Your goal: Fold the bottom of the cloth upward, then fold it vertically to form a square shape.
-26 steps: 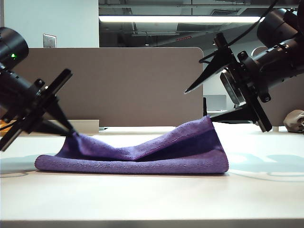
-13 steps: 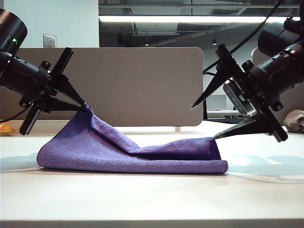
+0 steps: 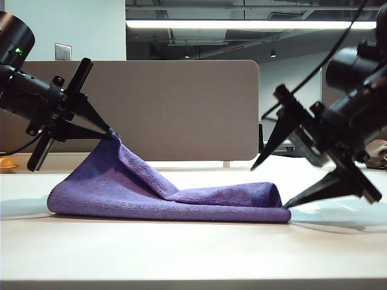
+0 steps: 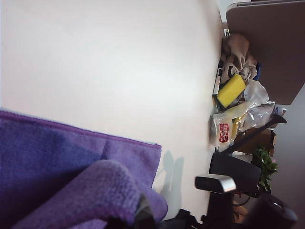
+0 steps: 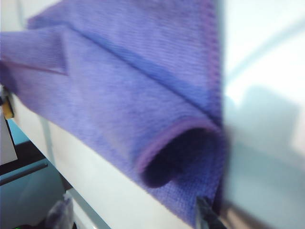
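The purple cloth (image 3: pixel 181 202) lies folded on the white table (image 3: pixel 181 254). Its left corner is pulled up off the table, and my left gripper (image 3: pixel 112 135) is shut on that corner. In the left wrist view the cloth (image 4: pixel 71 162) bunches over the dark fingertip (image 4: pixel 143 214). My right gripper (image 3: pixel 269 187) is open at the cloth's low right end, one finger above the fold and the lower one near the table beside it. The right wrist view shows the cloth (image 5: pixel 119 86) with its rolled fold end open and one fingertip (image 5: pixel 208 217) beside it.
A brown partition board (image 3: pixel 181 109) stands behind the table. A brownish lumpy object (image 3: pixel 378 154) sits at the back right. In the left wrist view a yellow sponge (image 4: pixel 231 89), plastic packets (image 4: pixel 224 131) and a plant (image 4: pixel 264 164) crowd the table's far edge.
My left gripper has lifted the cloth's left corner up off the table. The cloth's right end has dropped flat, and my open right gripper has tilted down to it.
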`<state>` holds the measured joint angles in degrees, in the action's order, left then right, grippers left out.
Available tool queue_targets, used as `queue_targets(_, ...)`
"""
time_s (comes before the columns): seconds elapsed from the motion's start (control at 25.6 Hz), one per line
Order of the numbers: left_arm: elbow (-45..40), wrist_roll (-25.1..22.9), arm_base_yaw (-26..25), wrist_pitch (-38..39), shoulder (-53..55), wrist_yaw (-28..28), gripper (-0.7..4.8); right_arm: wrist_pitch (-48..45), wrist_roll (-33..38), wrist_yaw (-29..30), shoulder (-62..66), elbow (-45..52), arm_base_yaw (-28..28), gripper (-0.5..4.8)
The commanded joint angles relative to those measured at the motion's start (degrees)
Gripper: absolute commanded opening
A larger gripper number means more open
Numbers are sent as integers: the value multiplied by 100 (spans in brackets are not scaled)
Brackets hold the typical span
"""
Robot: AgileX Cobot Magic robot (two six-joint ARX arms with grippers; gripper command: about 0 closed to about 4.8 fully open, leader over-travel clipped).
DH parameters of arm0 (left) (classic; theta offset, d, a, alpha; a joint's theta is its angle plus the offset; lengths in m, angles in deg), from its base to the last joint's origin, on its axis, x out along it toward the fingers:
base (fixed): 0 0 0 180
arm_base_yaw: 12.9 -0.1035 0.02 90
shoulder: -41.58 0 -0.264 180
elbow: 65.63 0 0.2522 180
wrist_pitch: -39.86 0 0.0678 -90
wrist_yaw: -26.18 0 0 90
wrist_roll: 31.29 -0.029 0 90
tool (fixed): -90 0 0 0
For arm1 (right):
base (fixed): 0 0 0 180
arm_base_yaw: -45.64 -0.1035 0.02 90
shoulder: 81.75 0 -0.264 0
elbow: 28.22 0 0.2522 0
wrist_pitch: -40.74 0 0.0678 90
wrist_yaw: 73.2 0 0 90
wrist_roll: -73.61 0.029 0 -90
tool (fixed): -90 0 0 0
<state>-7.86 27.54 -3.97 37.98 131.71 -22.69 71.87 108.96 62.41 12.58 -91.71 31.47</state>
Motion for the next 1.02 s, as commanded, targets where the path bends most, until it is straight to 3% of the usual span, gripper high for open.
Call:
queue_targets(0.04,17,13,-2,-72,-26,105,-6,-363,-50,431,251,-4,-63,328)
queue_targets(0.31,17,11,-2,-26,-26,114,-6,-782,-44,267,282,-116,-138,297)
queue_targets(0.47,17,9,-2,-13,-26,63,-6,-881,-46,350,291,-116,-138,182)
queue_targets(0.51,17,7,-2,-15,-26,24,-6,-1012,-42,516,291,-116,-138,95)
queue_targets(0.59,17,9,-2,-17,-26,-92,-6,-1276,153,789,291,-120,-136,41)
queue_targets(0.86,17,15,-2,-11,-26,-529,-6,-1827,713,765,289,-251,-129,50)
queue_targets(1.02,17,13,-2,85,-26,-817,-6,-2166,986,525,289,-275,-111,138)
